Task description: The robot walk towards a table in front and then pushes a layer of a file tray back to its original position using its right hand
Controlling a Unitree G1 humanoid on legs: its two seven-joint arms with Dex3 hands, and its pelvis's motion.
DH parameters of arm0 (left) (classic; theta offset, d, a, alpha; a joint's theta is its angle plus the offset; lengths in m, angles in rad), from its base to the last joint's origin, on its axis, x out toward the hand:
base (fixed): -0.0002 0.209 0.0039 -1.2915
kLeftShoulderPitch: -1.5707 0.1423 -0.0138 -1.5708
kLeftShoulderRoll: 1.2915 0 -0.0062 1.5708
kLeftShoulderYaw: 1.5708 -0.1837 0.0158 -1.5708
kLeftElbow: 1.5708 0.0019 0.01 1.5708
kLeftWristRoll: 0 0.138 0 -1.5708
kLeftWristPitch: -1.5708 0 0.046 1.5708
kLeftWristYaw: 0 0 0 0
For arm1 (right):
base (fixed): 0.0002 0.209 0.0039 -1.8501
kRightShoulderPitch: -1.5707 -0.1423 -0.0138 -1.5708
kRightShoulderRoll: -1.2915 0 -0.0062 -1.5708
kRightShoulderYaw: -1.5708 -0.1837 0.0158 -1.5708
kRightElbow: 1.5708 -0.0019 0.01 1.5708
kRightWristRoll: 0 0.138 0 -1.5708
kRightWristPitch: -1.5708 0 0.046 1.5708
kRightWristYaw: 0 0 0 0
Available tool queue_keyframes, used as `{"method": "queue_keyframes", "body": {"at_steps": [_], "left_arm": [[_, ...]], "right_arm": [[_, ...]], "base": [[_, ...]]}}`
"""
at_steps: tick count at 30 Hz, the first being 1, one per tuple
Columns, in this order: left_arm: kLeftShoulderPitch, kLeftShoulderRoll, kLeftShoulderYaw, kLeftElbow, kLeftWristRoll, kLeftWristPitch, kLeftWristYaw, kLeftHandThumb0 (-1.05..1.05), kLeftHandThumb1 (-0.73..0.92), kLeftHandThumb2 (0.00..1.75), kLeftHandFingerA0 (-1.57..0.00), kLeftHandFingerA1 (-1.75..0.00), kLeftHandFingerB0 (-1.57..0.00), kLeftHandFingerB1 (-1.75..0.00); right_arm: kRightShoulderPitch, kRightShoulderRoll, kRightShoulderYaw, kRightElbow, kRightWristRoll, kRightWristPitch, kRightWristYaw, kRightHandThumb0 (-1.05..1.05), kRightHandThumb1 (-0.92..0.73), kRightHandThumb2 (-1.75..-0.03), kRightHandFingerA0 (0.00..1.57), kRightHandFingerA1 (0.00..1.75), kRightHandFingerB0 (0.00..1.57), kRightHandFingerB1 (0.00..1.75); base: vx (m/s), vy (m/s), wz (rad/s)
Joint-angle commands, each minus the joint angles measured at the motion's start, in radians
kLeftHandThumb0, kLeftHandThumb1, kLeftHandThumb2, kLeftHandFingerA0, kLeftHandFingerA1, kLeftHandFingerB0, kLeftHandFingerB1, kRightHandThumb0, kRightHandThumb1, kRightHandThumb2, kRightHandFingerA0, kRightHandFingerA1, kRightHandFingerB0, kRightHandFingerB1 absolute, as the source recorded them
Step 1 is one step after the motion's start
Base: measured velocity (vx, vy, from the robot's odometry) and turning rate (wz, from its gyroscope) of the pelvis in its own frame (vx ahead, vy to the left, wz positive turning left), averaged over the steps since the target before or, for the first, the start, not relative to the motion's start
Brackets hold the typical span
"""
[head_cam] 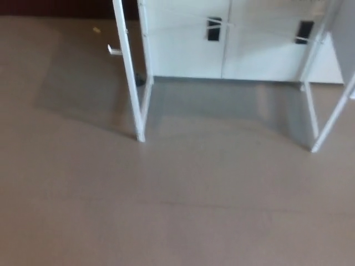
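Note:
Only the white legs of a table show in the head view: a left leg (128, 72) and a right leg (333, 122), rising out of the top of the picture. The tabletop and the file tray are out of view. Neither of my hands shows.
Brown floor (166, 210) fills the lower picture. Behind the table legs stands a white cabinet (222, 50) with two dark handles. A small white hook sticks out from the left table leg, and a yellow speck (96, 30) lies on the floor at the back left.

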Motion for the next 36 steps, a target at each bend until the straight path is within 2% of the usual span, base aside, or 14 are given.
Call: {"method": "queue_keyframes", "body": {"at_steps": [1,7,21,31,32,36], "left_arm": [[0.004,0.021,-0.003,0.005,0.009,-0.022,0.005,-0.34,0.39,0.61,-0.52,-0.46,-0.45,-0.42],[0.003,0.020,-0.002,0.011,0.001,-0.025,-0.001,-0.33,0.39,0.60,-0.54,-0.46,-0.46,-0.42],[0.000,0.030,-0.018,0.015,0.014,-0.034,0.013,-0.35,0.39,0.61,-0.54,-0.46,-0.47,-0.43],[0.001,0.029,-0.014,0.006,0.000,-0.014,0.003,-0.34,0.39,0.60,-0.54,-0.46,-0.46,-0.42],[0.001,0.028,-0.016,0.008,0.003,-0.019,0.007,-0.33,0.40,0.60,-0.55,-0.46,-0.47,-0.42],[-0.007,0.031,-0.020,0.014,0.011,-0.025,0.009,-0.34,0.40,0.61,-0.53,-0.46,-0.45,-0.42]], "right_arm": [[-0.009,-0.017,0.011,0.021,-0.020,-0.025,-0.012,-0.34,-0.43,-0.52,0.75,0.55,0.59,0.48],[-0.013,-0.022,0.018,0.035,-0.025,-0.039,-0.010,-0.32,-0.43,-0.52,0.77,0.55,0.59,0.48],[-0.025,-0.020,0.019,0.061,-0.019,-0.055,-0.008,-0.30,-0.43,-0.52,0.78,0.56,0.59,0.49],[-0.037,-0.020,0.024,0.069,-0.027,-0.056,-0.013,-0.30,-0.43,-0.53,0.81,0.57,0.61,0.49],[-0.036,-0.025,0.027,0.070,-0.032,-0.061,-0.013,-0.36,-0.43,-0.52,0.82,0.55,0.62,0.48],[-0.052,-0.024,0.025,0.079,-0.028,-0.050,-0.011,-0.27,-0.44,-0.53,0.81,0.57,0.61,0.49]], "base": [[0.46,-0.190,0.01],[0.28,-0.070,-0.08],[0.24,0.127,-0.02],[0.16,-0.227,0.11],[0.05,-0.224,-0.09],[0.04,-0.125,-0.01]]}}
